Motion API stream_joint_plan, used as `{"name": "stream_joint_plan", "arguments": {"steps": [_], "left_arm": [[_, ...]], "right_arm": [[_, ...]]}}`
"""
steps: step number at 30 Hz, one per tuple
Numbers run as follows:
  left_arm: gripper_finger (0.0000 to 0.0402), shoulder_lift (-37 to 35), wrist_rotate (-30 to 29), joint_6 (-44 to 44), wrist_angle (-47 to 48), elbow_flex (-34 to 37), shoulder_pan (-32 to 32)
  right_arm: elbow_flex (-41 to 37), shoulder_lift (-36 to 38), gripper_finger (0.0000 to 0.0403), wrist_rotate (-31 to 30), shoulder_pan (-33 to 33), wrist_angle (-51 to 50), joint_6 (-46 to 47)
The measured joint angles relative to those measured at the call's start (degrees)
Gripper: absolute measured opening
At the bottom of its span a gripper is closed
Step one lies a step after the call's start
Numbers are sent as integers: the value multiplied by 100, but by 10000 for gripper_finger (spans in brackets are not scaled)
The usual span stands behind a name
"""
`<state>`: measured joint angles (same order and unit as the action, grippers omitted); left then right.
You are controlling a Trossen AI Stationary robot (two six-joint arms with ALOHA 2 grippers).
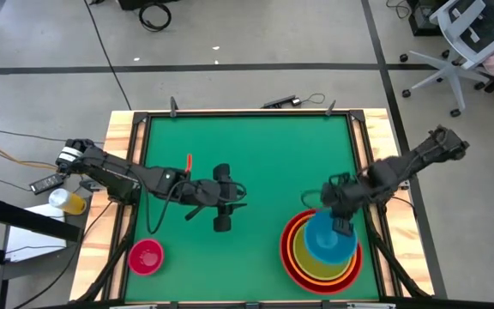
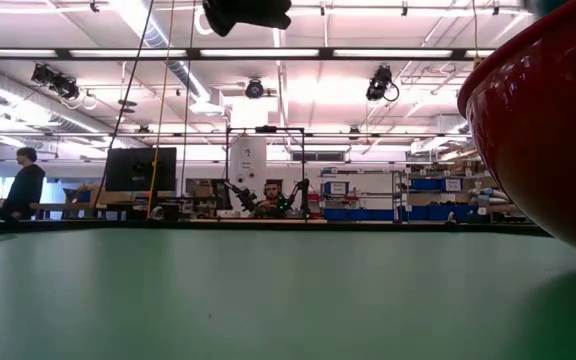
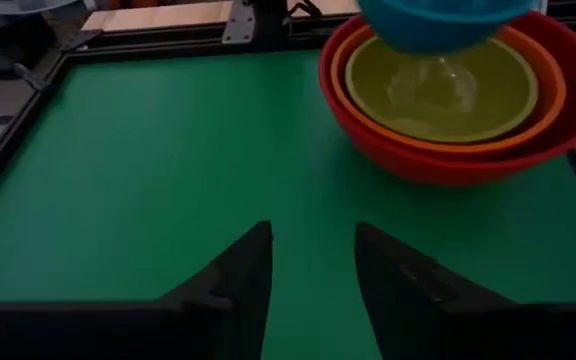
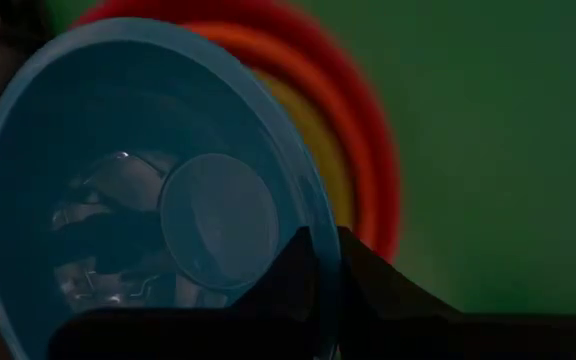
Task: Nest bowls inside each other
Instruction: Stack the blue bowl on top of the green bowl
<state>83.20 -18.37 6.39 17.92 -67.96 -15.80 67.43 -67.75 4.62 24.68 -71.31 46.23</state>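
Note:
A red bowl (image 1: 292, 257) sits at the table's near right with an orange bowl (image 3: 553, 95) and a yellow-green bowl (image 3: 438, 95) nested inside it. A blue bowl (image 1: 324, 242) hangs over this stack, with my right gripper (image 1: 343, 227) shut on it. A small pink bowl (image 1: 146, 256) stands upright on its base near the front left corner. My left gripper (image 1: 228, 198) hovers open over the middle of the table, pointing toward the stack, with nothing between its fingers. My right gripper pinches the blue bowl's rim (image 4: 313, 225) on its far right side. One finger (image 4: 290, 280) is inside the bowl and the other (image 4: 373, 285) is outside. The fingers come steeply from above. The bowl hangs mouth up over the yellow-green bowl, clear of it in the left wrist view.
Black rails (image 1: 118, 172) frame the green mat (image 1: 264, 154) on all sides. Bare mat lies between my left gripper and the stack. In the low view the red bowl's wall (image 2: 558, 130) fills the right side, and a person (image 2: 23, 185) stands far behind the table.

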Motion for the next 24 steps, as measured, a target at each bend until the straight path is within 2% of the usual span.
{"name": "stream_joint_plan", "arguments": {"steps": [7,11,18,24], "left_arm": [[146,0,5,-168,-3,0,112],[146,2,5,-172,-4,0,185],[146,8,105,-232,17,0,219],[146,9,103,-251,89,0,219]], "right_arm": [[-967,-110,20,-197,785,1437,571],[-1382,-196,20,-490,875,1817,756],[-1791,-249,24,-480,875,2241,967],[-1900,-246,102,-646,989,2329,1021]]}}
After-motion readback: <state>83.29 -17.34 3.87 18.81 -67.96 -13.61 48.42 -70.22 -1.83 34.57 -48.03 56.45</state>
